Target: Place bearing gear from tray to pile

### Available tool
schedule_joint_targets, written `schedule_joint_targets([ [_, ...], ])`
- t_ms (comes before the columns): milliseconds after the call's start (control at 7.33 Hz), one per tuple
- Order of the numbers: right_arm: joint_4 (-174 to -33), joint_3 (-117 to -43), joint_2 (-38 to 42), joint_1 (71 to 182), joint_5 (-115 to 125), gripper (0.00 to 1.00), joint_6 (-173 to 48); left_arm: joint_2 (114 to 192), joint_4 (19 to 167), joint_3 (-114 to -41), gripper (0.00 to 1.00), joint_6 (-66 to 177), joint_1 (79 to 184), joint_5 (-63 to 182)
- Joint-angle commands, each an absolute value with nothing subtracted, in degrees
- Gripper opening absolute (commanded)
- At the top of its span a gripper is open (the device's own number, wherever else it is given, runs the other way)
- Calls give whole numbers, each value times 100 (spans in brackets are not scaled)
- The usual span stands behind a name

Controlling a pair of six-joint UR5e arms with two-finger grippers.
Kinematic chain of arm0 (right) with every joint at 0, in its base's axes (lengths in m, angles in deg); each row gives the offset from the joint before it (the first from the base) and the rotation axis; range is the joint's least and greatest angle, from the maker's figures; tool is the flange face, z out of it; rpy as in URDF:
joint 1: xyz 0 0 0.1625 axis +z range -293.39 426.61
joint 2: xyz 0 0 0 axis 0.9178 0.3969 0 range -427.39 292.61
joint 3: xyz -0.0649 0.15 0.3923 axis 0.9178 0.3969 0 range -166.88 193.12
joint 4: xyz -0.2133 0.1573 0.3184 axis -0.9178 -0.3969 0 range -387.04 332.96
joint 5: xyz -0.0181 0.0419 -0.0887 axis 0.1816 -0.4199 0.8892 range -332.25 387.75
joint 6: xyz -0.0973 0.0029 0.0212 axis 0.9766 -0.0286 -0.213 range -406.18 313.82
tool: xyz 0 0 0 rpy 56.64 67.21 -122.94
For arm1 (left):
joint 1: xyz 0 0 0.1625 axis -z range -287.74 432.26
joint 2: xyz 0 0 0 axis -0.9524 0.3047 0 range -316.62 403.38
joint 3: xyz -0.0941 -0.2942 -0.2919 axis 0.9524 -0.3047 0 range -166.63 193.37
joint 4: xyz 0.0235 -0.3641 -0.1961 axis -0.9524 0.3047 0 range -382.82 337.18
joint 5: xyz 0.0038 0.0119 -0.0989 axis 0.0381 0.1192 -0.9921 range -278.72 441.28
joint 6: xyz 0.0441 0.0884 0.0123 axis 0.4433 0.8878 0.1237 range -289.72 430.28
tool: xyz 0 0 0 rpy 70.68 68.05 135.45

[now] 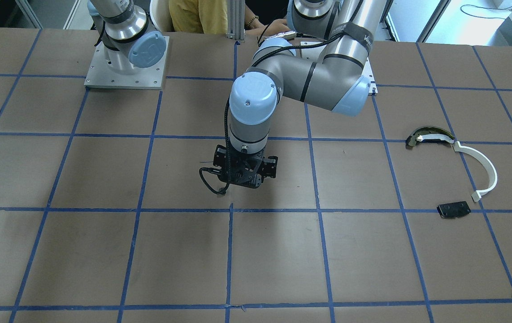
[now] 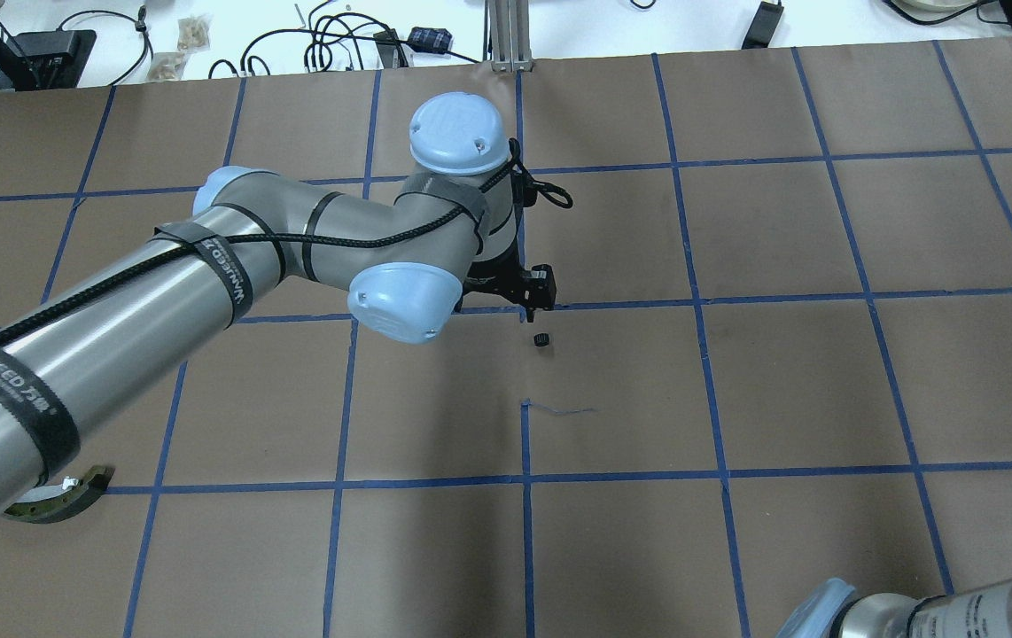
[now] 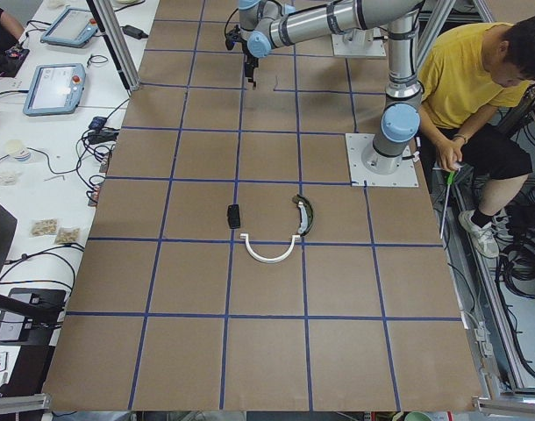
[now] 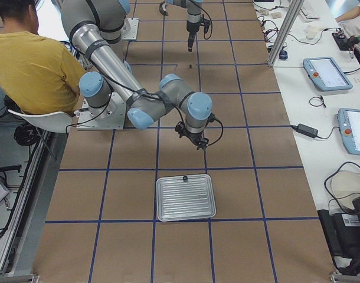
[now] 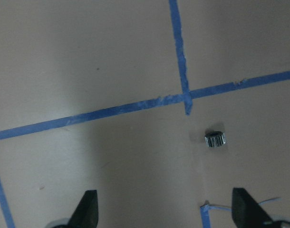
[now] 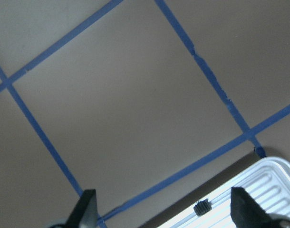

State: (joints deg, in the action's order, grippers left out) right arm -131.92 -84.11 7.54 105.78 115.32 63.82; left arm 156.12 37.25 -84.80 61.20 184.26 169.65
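While my left arm stretches out over the middle of the brown table, it blocks a lot. From overhead it covers nearly all the pile, with just one end of the olive curved piece poking out beneath it. My right arm barely makes that view, only a cut-off elbow in the bottom corner.

The tray, silver and ribbed, lies flat toward my right end, and my right wrist camera catches just one corner of it. Over at my left end, well apart from both pincers, the white arc, the olive piece and the black plate lie close together.

My left pincer hangs with fingers apart, holding nothing. My right pincer is the same, spread and empty above bare table beside the tray.

And the gears! The gear in the tray sits right by the rim, too small to read its heading. The gear on the table lies on its side just below a tape crossing, ahead of my left pincer, its long side roughly along the nearer tape line. From the front, it shows just below my own wrist.
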Motion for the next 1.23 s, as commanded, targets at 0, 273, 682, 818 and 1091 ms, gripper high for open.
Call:
schedule_joint_targets([
  [0,-13320,-8321,321,9897,11250,100,8653,16035,3214,-8480,100,6149,18756,17004],
  [273,-13576,-8163,-188,9782,10747,92,10026,16273,3097,-8463,100,6192,18897,17022],
  [682,-13726,-7680,-840,9755,10755,94,10247,16484,2712,-8401,93,6280,18907,17022],
  [818,-13691,-7740,-842,9755,10755,94,9853,16511,2667,-8401,90,6341,18907,17031],
  [1091,-13647,-7784,-877,9790,10764,93,9541,16546,2675,-8410,59,6342,18924,17031],
])
